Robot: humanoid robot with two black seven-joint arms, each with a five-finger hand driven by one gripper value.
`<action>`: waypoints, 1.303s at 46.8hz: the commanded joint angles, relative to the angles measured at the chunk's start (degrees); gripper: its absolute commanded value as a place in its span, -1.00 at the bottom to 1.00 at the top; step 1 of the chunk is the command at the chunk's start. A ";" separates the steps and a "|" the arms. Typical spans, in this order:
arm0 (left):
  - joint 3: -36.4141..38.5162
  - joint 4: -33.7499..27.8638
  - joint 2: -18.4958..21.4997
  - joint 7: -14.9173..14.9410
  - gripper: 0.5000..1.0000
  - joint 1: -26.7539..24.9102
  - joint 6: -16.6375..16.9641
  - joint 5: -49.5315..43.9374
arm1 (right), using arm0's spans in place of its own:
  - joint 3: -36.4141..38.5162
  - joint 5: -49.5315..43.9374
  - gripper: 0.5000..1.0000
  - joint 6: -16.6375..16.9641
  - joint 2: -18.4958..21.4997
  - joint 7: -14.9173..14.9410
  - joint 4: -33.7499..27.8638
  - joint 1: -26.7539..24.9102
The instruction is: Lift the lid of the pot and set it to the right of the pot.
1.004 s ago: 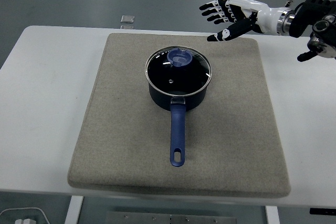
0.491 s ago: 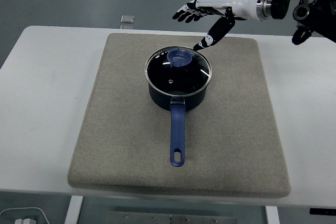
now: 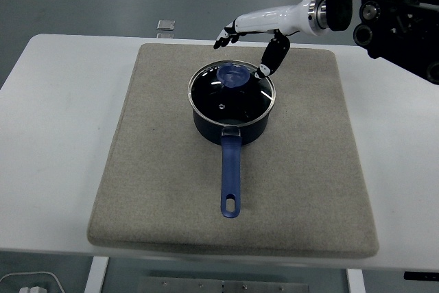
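A dark blue pot [image 3: 232, 125] stands on the grey mat [image 3: 158, 169], its long blue handle [image 3: 231, 180] pointing toward the near edge. A glass lid [image 3: 232, 92] with a steel rim covers the pot, and its blue knob [image 3: 232, 75] sits toward the far side. My right hand [image 3: 245, 49] hovers just behind and above the lid, fingers spread and holding nothing. Its thumb [image 3: 272, 58] hangs down near the lid's far right rim, and its fingers [image 3: 224, 36] reach left beyond the knob. The left arm is out of view.
The mat covers most of the white table [image 3: 55, 101], with bare mat to the right of the pot [image 3: 315, 142]. A small grey object [image 3: 165, 28] lies at the table's far edge. The right arm's black housing [image 3: 384, 8] fills the upper right.
The right hand has swung left and slightly down, from beyond the mat's far right corner to just behind the lid. Pot and lid have not moved.
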 commanded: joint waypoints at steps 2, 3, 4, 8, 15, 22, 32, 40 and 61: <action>-0.03 0.01 0.00 0.00 1.00 0.00 0.00 0.00 | -1.58 -1.57 0.60 0.00 1.37 -0.01 0.46 1.09; 0.06 -0.08 0.00 0.00 1.00 0.00 0.00 0.00 | -1.93 -1.66 0.60 0.00 1.55 0.08 0.46 1.45; 0.06 -0.08 0.00 0.00 1.00 0.00 0.00 0.00 | -2.11 -1.66 0.60 0.00 1.72 0.08 0.55 1.62; 0.06 0.00 0.00 0.00 1.00 0.00 0.00 0.00 | -2.55 -1.93 0.60 0.00 1.90 0.08 0.55 2.24; -0.03 0.01 0.00 0.00 1.00 0.00 0.00 0.00 | -4.75 -2.80 0.60 -0.08 2.25 0.17 0.55 3.47; 0.06 0.01 0.00 0.00 1.00 0.00 0.00 0.00 | -6.59 -4.21 0.60 -0.08 2.43 0.61 0.55 3.73; 0.06 0.01 0.00 0.00 1.00 0.00 0.00 0.00 | -7.12 -5.79 0.60 -1.75 2.87 0.87 0.29 3.65; 0.06 -0.08 0.00 0.09 1.00 0.00 0.00 0.00 | -7.39 -5.79 0.60 -3.60 3.04 1.22 -0.15 3.56; 0.06 0.01 0.00 0.00 1.00 0.00 0.00 0.00 | -7.82 -6.49 0.54 -4.39 4.10 3.33 -0.06 3.56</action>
